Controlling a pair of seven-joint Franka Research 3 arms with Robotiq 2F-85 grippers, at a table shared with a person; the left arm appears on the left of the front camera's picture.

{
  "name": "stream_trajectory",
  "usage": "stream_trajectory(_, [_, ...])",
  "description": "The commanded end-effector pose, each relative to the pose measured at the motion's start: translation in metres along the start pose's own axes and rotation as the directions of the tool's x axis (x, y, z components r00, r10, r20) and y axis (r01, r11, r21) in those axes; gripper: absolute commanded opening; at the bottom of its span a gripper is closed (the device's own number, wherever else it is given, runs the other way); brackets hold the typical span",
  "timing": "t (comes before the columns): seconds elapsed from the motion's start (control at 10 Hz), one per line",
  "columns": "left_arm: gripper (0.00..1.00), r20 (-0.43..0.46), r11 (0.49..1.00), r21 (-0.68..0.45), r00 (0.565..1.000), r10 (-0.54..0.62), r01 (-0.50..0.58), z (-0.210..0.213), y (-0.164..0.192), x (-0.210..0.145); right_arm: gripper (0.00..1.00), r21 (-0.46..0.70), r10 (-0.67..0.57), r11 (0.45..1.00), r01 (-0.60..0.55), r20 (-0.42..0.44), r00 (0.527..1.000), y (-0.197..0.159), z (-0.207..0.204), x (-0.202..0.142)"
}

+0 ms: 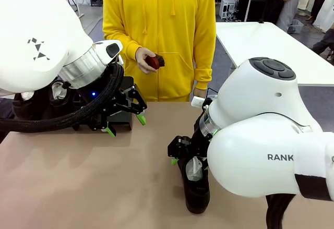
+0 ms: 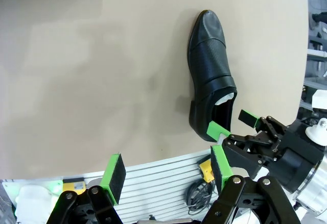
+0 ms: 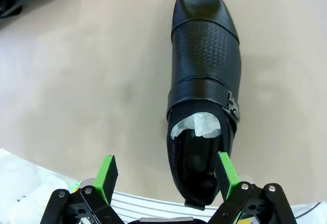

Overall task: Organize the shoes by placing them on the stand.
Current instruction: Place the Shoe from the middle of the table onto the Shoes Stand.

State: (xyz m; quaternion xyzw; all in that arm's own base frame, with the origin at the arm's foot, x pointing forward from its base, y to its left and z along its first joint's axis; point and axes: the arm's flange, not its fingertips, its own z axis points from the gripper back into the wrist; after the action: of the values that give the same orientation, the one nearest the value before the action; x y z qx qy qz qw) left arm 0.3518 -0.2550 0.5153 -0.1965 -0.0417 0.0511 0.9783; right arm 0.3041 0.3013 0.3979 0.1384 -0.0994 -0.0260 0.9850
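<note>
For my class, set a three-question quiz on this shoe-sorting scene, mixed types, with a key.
1. True or false: the right gripper is clamped shut on the shoe.
2. What does the person's hand hold? A) the red-handled brush B) a shoe C) nothing
3. Fill in: white ____ stuffing shows inside the shoe.

Key: 1 false, its jaws stand open at the heel; 2 A; 3 paper.
</note>
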Motion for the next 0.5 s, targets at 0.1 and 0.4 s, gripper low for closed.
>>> stream_trajectory(0.1, [0.87,-0.006,1.0,-0.007,1.0,0.001,-0.001,0.0008,0.0012,-0.0007,1.0,-0.005,-0.006,1.0,0.006,0.027,1.0,0.0038,-0.001,0.0021])
stream_trajectory(0.4, [0.87,-0.006,1.0,-0.007,1.0,0.001,-0.001,0.0008,0.0012,-0.0007,1.0,-0.025,0.047,0.999,-0.047,0.013,0.999,-0.0051,0.0082,0.0047])
